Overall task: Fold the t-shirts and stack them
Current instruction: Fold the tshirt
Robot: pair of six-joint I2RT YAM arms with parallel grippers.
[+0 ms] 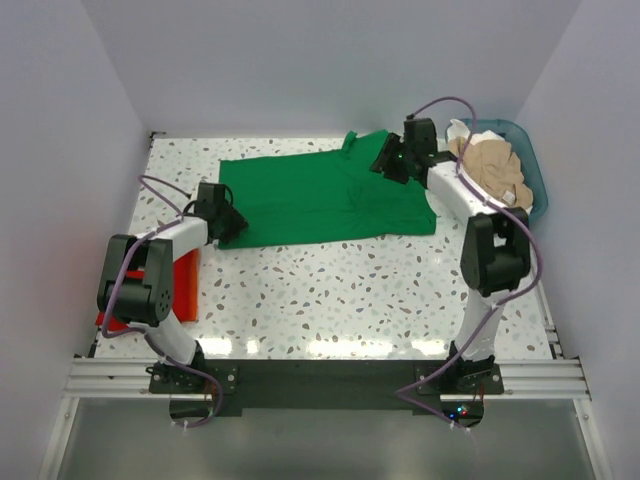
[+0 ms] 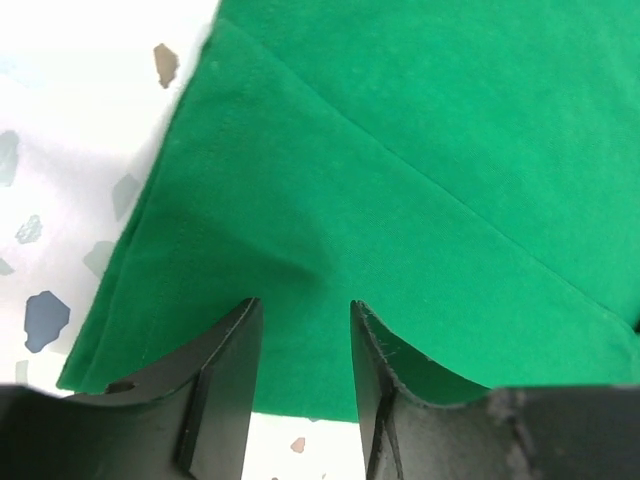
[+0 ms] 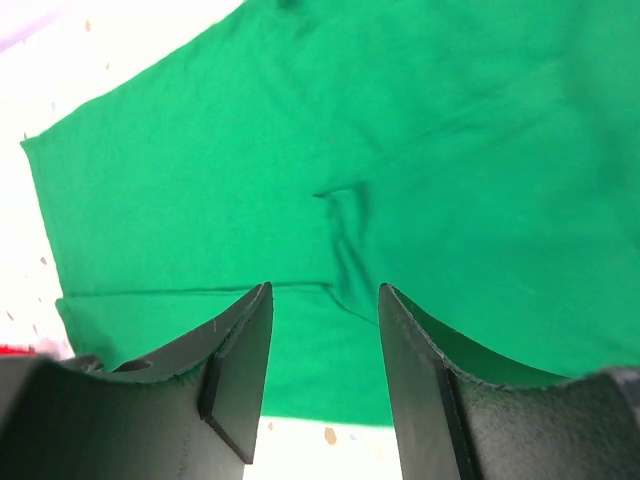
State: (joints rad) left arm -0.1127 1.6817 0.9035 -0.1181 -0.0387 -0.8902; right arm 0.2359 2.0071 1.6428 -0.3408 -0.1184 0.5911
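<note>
From above, the green t-shirt (image 1: 320,200) lies flat and roughly rectangular on the speckled table (image 1: 330,290). In the left wrist view, the left gripper (image 2: 305,312) has its black fingers parted over the stitched hem corner. In the right wrist view, the right gripper (image 3: 325,295) is likewise spread above a soft crease.

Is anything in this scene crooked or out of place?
The green t-shirt lies slightly askew, a flap jutting from its far edge; a small pucker shows ahead of the right gripper. Nothing else stands out.
</note>
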